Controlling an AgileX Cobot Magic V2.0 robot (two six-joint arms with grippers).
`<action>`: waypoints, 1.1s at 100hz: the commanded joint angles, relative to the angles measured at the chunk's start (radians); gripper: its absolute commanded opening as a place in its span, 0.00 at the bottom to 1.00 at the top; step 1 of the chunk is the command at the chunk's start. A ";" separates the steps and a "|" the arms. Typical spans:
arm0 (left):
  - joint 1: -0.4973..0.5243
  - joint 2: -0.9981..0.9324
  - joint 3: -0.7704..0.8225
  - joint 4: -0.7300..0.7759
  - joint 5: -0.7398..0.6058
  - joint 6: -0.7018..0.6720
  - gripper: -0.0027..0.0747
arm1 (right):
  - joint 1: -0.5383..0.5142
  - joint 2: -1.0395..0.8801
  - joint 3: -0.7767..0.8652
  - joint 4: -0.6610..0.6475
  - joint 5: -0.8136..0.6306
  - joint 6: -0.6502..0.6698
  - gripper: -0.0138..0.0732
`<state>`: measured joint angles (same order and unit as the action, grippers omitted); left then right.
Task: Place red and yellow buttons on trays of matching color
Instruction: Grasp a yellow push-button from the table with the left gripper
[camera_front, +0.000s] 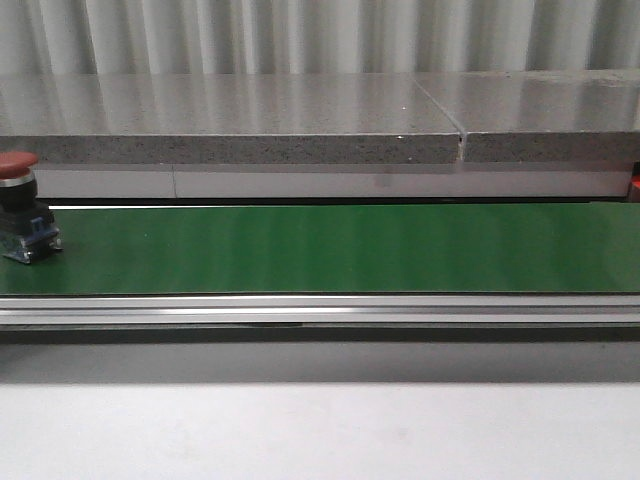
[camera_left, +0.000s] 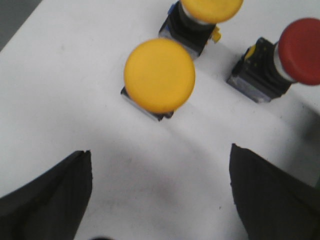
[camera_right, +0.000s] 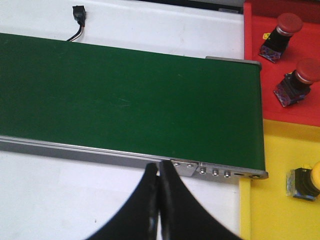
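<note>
My left gripper (camera_left: 160, 195) hung wide open over a white surface (camera_left: 55, 95), nothing btwn the fingers. Below it stood three loose buttons: a yellow button (camera_left: 159, 75) nearest, a second yellow one (camera_left: 210, 10) just behind it & cut off by the frame edge, and a red button (camera_left: 300, 50) off to one side, tipped over a bit on its black base. None touched my fingers.

My right gripper (camera_right: 159, 200) was closed, pads pressed together on nothing, parked over the near rail of the green conveyor belt (camera_right: 125, 100). Beyond the belt's end sat the red tray (camera_right: 305, 20) w/ two red buttons (camera_right: 280, 35) already in it, and next to it the yellow tray (camera_right: 270, 210) w/ one yellow button at the frame edge (camera_right: 306, 182). In the front view another red button (camera_front: 22, 205) stood on the belt at its far left end.

My read: sorting was partway done, and the left arm was btwn picks, lined up roughly w/ the near yellow cap. Next move prob. called for dropping straight down, straddling the base under the cap rather than the rounded cap itself, then closing. Right gripper would need to open before it could take anything off the belt.
</note>
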<state>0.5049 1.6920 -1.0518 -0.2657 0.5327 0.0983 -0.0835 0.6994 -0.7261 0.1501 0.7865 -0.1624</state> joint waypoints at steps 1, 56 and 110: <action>0.002 -0.007 -0.076 -0.014 -0.023 -0.011 0.73 | 0.002 -0.003 -0.024 -0.002 -0.054 -0.009 0.08; 0.002 0.162 -0.261 -0.003 0.074 -0.011 0.73 | 0.002 -0.003 -0.024 -0.002 -0.054 -0.009 0.08; 0.002 0.164 -0.261 -0.009 0.101 -0.011 0.15 | 0.002 -0.003 -0.024 -0.002 -0.054 -0.009 0.08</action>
<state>0.5049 1.9167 -1.2825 -0.2576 0.6387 0.0959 -0.0835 0.6994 -0.7261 0.1501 0.7865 -0.1624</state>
